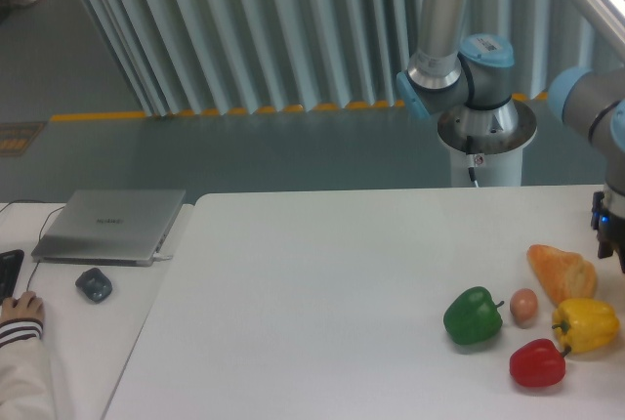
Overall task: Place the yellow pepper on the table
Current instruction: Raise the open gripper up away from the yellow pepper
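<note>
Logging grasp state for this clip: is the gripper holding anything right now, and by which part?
Nothing is held. The gripper is up at the right edge, clear of the yellow pepper, which sits on the table.

A green pepper sat on the white surface with a small brown egg just to its right. A red pepper lay nearer the front edge, and an orange-tan bread lay behind the egg. On the adjoining desk were a closed grey laptop, a dark mouse and a person's hand.
</note>
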### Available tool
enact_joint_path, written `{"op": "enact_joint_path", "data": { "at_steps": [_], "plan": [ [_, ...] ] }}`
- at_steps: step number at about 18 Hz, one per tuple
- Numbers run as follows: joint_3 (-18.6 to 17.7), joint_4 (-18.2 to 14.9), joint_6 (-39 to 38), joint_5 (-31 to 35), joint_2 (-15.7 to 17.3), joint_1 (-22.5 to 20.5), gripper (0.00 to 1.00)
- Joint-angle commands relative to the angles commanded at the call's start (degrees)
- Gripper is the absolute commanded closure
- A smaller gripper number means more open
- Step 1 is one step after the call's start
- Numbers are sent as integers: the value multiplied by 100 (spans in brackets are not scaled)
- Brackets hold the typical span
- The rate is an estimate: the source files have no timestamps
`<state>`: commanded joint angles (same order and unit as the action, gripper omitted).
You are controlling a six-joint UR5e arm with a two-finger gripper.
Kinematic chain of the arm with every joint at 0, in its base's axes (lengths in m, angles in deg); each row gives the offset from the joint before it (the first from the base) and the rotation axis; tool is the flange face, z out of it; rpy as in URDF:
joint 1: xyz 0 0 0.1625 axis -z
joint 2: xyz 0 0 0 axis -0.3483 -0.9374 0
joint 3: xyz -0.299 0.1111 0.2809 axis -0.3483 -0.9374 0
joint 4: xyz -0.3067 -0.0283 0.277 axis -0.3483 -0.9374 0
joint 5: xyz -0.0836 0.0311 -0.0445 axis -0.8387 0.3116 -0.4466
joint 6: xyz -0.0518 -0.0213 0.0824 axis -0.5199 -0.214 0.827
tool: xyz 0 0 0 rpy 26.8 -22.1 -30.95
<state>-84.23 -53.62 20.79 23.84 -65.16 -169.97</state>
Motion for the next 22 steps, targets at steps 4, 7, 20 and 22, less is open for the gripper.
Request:
{"op": "enact_joint_path", "data": {
  "at_steps": [4, 7, 20, 22],
  "plan": [
    [18, -35, -18, -9, 140, -35, 0],
    [114, -402, 8, -9, 369, -35, 0],
    [246, -1406, -18, 70, 906, -228, 0],
    [185, -1406, -9, 88, 985, -316, 0]
  ]
}}
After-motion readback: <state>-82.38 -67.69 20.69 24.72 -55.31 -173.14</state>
